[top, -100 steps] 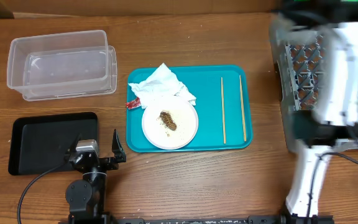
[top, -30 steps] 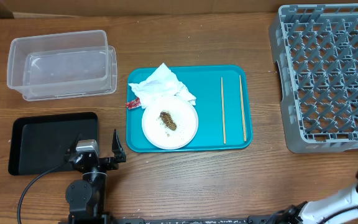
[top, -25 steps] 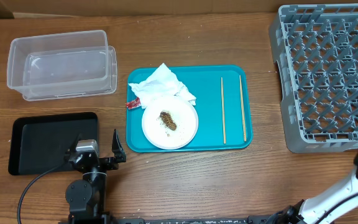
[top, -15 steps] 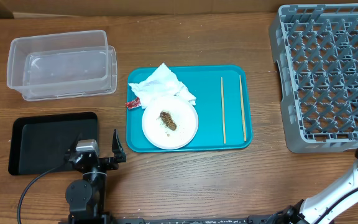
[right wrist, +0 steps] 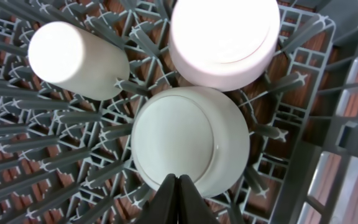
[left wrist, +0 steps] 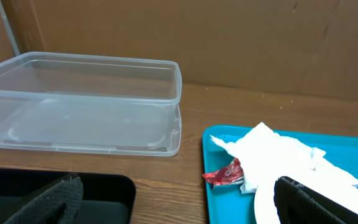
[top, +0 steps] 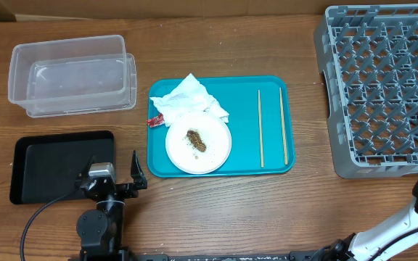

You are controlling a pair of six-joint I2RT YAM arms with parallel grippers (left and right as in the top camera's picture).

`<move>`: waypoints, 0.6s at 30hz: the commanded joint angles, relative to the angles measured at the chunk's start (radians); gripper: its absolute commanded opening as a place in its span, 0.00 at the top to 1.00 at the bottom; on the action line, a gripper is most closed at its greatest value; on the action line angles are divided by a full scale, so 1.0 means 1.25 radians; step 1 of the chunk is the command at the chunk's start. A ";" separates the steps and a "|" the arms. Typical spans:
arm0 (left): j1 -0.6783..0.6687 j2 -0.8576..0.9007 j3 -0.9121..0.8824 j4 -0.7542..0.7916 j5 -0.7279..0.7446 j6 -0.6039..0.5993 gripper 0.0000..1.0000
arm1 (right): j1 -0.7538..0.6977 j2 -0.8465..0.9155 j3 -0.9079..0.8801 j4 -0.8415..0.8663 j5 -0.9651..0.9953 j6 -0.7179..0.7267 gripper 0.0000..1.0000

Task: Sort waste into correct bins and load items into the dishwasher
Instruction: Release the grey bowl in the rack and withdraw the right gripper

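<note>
Fingers of the right gripper (right wrist: 179,183) were clenched on nothing above the dish rack (top: 383,94), right of the teal tray (top: 245,87); three white dishes (right wrist: 190,140) stood loaded. The left gripper (top: 112,174) gaped, empty, near the tray's left corner. On the tray lay plate (top: 216,148), food scrap (top: 196,140), napkins (top: 189,98), wrapper (left wrist: 229,173) and chopsticks (top: 260,127), all unsorted. Left of it, clear tub (top: 71,76) and black tray (top: 49,163) held nothing.

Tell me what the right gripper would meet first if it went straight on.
Probably the upturned white bowl in the grey dish rack: the right gripper, shut, points at its near rim. The gap between them is unclear.
</note>
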 commanded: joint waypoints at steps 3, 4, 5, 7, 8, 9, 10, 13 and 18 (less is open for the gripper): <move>-0.007 0.000 -0.003 -0.001 0.000 0.012 0.00 | 0.000 -0.017 -0.078 0.057 -0.007 -0.044 0.96; -0.007 0.000 -0.003 -0.001 0.000 0.012 0.00 | 0.000 -0.017 -0.096 0.068 -0.007 -0.043 0.96; -0.007 0.000 -0.003 -0.001 0.000 0.012 0.00 | 0.000 -0.017 -0.116 0.083 -0.009 -0.043 0.96; -0.007 0.000 -0.003 -0.001 0.000 0.012 0.00 | 0.000 -0.017 -0.148 0.107 -0.010 -0.043 0.96; -0.007 0.000 -0.003 -0.001 0.000 0.012 0.00 | 0.000 -0.017 -0.165 0.117 -0.011 -0.043 0.96; -0.007 0.000 -0.003 -0.001 0.000 0.012 0.00 | 0.000 -0.017 -0.176 0.121 -0.011 -0.043 0.96; -0.007 0.000 -0.003 -0.001 0.000 0.012 0.00 | 0.000 -0.017 -0.179 0.121 -0.011 -0.043 0.96; -0.007 0.000 -0.003 -0.001 0.000 0.012 0.00 | 0.000 -0.020 -0.172 0.108 -0.011 -0.042 0.96; -0.007 0.000 -0.003 -0.001 0.000 0.012 0.00 | -0.002 -0.049 -0.121 0.067 -0.018 -0.021 0.96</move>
